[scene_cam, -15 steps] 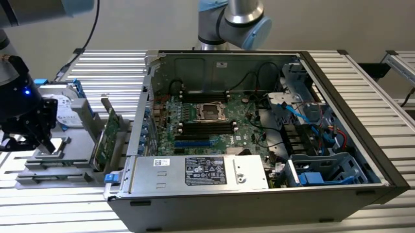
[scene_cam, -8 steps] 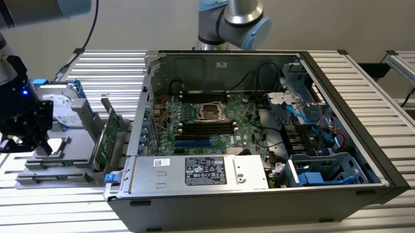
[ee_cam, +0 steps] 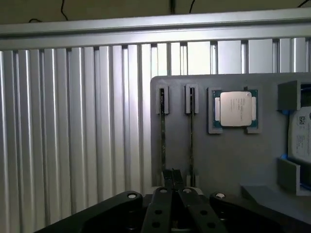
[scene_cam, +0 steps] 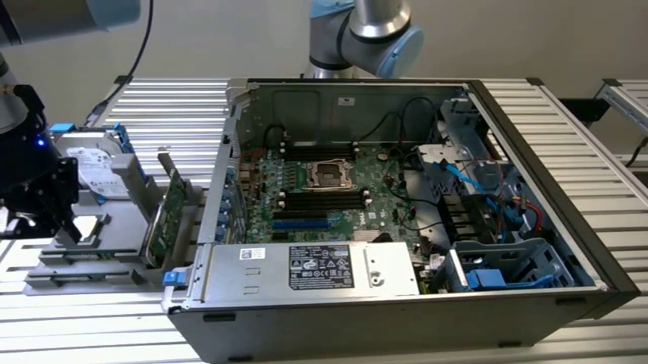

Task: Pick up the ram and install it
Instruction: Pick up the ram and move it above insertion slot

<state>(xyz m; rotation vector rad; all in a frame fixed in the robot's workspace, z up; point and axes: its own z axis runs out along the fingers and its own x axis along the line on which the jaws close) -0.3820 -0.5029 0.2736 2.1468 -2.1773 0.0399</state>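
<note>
Wrist view: gripper (ee_cam: 173, 178) shut, tips above the tray between the two ram (ee_cam: 163, 141) sticks; nothing held. Recommend opening, lining up over the ram, then a straight descent to grasp it.

The ram (ee_cam: 163, 141), thin and green, stands on edge in the grey holder (ee_cam: 228, 160), a second stick (ee_cam: 191, 141) parallel beside it.

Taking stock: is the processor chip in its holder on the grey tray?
Yes, the processor chip lies flat in its holder on the grey tray.
</note>
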